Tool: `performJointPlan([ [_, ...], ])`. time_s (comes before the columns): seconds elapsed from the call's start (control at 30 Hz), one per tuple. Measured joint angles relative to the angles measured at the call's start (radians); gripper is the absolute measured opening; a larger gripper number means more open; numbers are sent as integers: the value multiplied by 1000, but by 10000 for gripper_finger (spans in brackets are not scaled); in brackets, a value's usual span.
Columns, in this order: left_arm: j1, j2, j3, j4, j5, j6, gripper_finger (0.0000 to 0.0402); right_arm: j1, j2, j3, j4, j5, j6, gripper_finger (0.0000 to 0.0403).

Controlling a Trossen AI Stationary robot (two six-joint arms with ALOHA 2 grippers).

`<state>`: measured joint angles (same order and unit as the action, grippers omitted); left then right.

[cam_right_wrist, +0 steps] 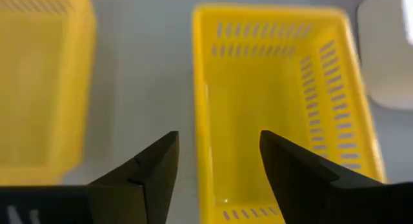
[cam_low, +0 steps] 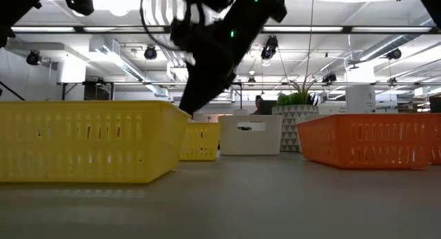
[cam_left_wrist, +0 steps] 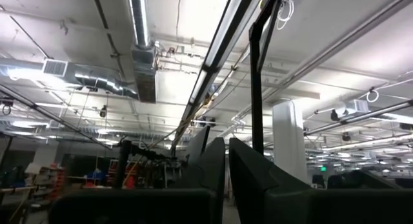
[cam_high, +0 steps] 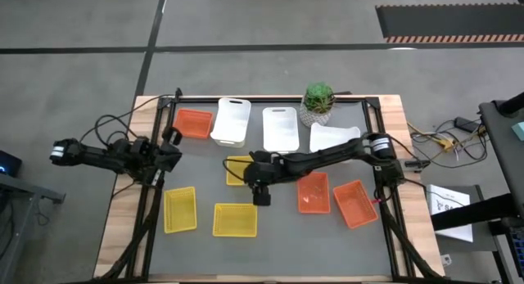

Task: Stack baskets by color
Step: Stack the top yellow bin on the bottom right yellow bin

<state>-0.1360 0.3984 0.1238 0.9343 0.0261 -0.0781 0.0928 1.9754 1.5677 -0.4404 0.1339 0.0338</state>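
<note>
Yellow plastic fills the low view's near left: a yellow basket sits closest on the grey counter, with an orange basket across from it at 3 o'clock. From overhead, two yellow baskets lie toward 7 o'clock, one beside the other, and a third yellow basket sits near the middle. The right claw hangs right over that middle one, fingers half open and closing with nothing between them; its wrist view shows one long wall of the basket between the two dark fingertips. Two orange baskets rest at 4 o'clock, a third at 11 o'clock. Three white baskets line the far edge, by a potted plant. The left claw waits clenched at 9 o'clock, pointed up at ceiling ducts and strip lights. Concrete floor surrounds the wooden frame.
</note>
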Motion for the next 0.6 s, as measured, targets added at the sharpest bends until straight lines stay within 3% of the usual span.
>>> performJointPlan([
  [0.27,0,-7,0,-1,0,32,6,-13,56,-2,-2,-36,-9,176],
  [0.37,0,-6,0,-1,0,34,6,-13,55,-2,1,-36,-20,134],
  [0.5,0,-9,0,0,0,39,6,-13,50,-2,2,-36,-51,41],
  [0.6,0,-9,0,-1,0,39,6,-11,44,-2,3,-34,-69,16],
])
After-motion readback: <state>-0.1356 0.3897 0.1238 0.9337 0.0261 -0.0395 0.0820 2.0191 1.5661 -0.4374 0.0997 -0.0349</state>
